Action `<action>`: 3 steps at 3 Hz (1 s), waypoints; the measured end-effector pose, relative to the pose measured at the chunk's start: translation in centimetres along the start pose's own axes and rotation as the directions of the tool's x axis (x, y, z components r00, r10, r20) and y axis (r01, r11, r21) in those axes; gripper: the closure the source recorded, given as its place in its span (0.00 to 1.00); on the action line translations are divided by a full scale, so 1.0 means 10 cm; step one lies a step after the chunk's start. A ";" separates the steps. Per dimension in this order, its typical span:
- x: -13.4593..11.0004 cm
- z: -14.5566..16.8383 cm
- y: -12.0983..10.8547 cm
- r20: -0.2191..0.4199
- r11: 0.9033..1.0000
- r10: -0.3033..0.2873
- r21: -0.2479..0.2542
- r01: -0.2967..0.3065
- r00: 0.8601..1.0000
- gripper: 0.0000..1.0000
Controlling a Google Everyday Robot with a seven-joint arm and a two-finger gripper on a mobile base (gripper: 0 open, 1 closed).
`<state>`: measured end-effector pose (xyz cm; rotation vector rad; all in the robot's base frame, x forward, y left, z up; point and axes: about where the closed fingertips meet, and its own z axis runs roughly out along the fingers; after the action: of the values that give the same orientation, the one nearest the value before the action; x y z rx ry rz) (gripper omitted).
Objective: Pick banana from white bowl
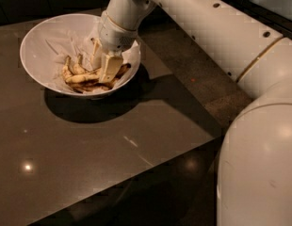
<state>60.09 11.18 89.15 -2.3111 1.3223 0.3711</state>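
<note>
The gripper (101, 73) reaches down into the white bowl (40, 46) on the dark table (89, 149) - fingers spread apart, tips against the banana (80, 77), which lies on the bowl's crumpled paper lining (66, 41).

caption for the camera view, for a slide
The arm's gripper reaches into the white bowl at the banana, on a dark table.
</note>
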 end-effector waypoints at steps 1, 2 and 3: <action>-0.08 -0.09 -0.01 0.004 0.999 -0.007 0.035 0.007 1.000 1.00; -0.24 -0.36 -0.01 0.027 0.992 -0.035 0.119 0.032 0.999 1.00; -0.34 -0.53 -0.01 0.039 0.984 -0.054 0.170 0.047 0.998 1.00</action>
<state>58.48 11.10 95.23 -2.1788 1.2227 0.2796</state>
